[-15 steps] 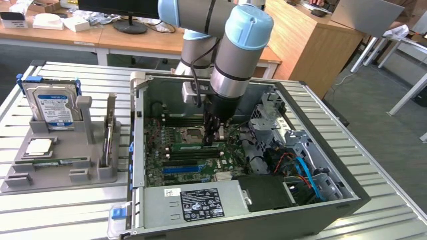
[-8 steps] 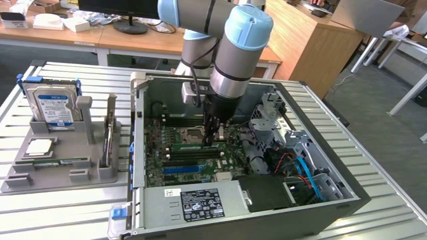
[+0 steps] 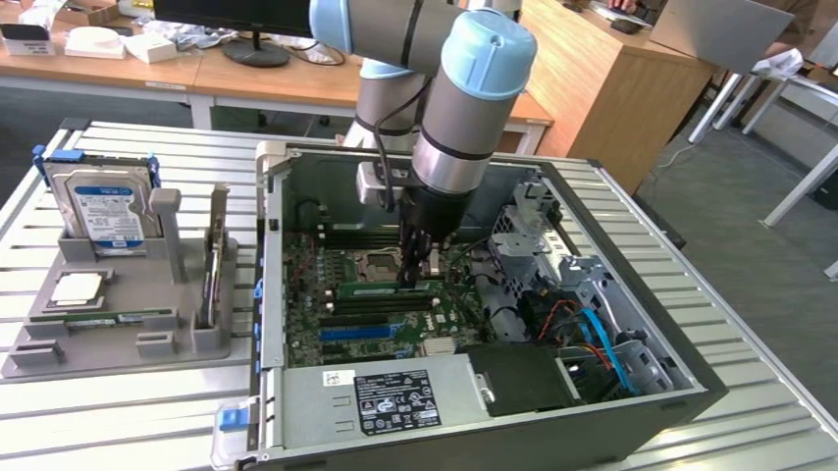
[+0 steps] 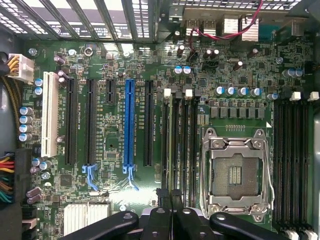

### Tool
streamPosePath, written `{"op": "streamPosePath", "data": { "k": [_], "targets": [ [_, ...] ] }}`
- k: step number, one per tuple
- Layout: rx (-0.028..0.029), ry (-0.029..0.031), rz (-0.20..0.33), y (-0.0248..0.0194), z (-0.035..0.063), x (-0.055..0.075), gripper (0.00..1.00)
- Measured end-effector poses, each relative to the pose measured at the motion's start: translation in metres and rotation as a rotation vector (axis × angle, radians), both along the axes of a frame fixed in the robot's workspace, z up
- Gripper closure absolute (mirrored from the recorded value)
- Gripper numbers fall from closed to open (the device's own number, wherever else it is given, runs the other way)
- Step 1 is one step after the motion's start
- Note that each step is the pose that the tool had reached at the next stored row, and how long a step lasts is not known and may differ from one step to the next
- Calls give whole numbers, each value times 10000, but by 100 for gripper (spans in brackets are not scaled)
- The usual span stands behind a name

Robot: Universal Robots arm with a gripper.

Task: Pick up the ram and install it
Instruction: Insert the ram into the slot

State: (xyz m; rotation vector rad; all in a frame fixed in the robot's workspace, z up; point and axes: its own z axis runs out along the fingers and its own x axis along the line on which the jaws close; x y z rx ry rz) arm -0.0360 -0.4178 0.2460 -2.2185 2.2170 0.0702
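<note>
My pincer [image 3: 422,277] is clamped on the ram [image 4: 171,140], which stands on its thin edge between my fingertips, down among the memory slots [image 4: 192,145]. Its long axis lies level, running along those slots, with the processor socket [image 4: 234,175] just beside my pincer.

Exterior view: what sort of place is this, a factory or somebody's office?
Most likely a robotics lab or workshop. An open computer case sits on a slatted metal table beside a grey fixture holding a hard drive, and wooden desks with a monitor stand behind.
</note>
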Motion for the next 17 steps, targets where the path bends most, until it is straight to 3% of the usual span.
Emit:
{"op": "streamPosePath", "data": {
  "k": [17],
  "targets": [
    [-1,-9,-85,-1,-73,0,89]
  ]
}}
